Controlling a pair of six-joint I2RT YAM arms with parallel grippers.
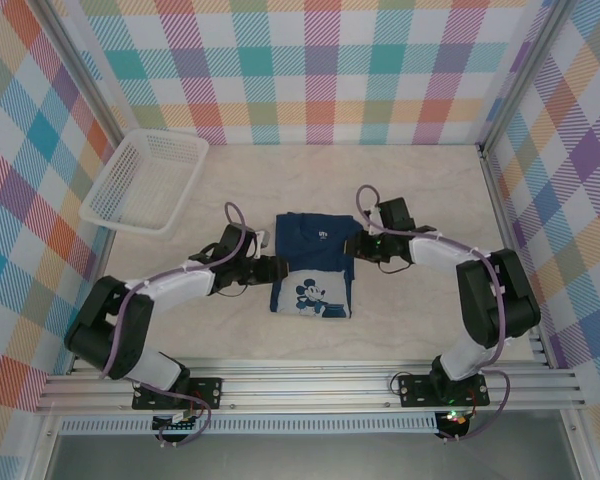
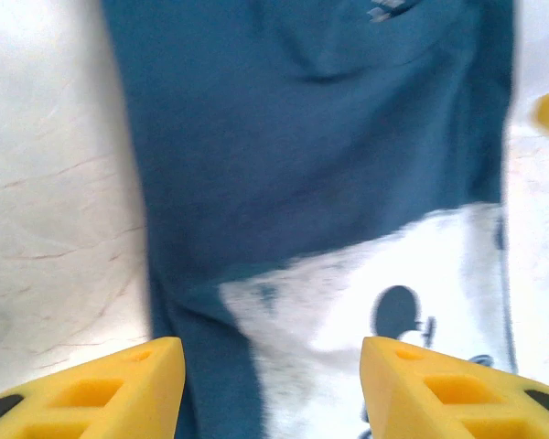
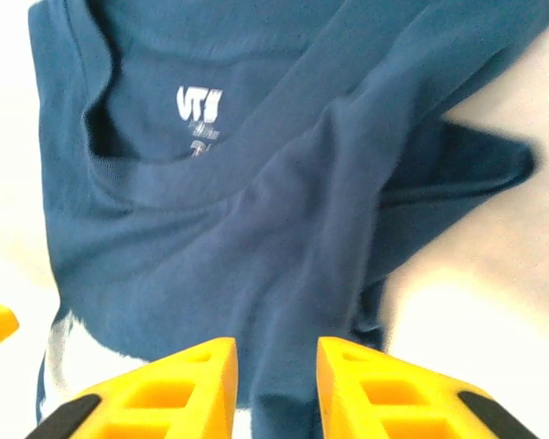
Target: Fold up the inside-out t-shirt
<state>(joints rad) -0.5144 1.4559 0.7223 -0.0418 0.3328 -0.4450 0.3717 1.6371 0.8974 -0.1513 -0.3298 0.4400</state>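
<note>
Dragging is the main risk: the inside-out t-shirt (image 1: pixel 314 265) lies folded in a compact rectangle mid table (image 1: pixel 430 200), and a retreat with cloth snagged would likely pull it open. Both arms reach inward, low, elbows bent. Left gripper (image 2: pixel 273 366) sits at the shirt's left edge, jaws spread, pinching nothing. Right gripper (image 3: pixel 276 366) sits at the right edge, jaws narrowly parted over a fold; grip unclear.

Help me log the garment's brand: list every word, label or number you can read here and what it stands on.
"UT": white neck label inside the t-shirt; the mark after it is blurred.
Smaller line beneath: too blurred to read.
Chest print: a cartoon mouse, no readable words.
</note>
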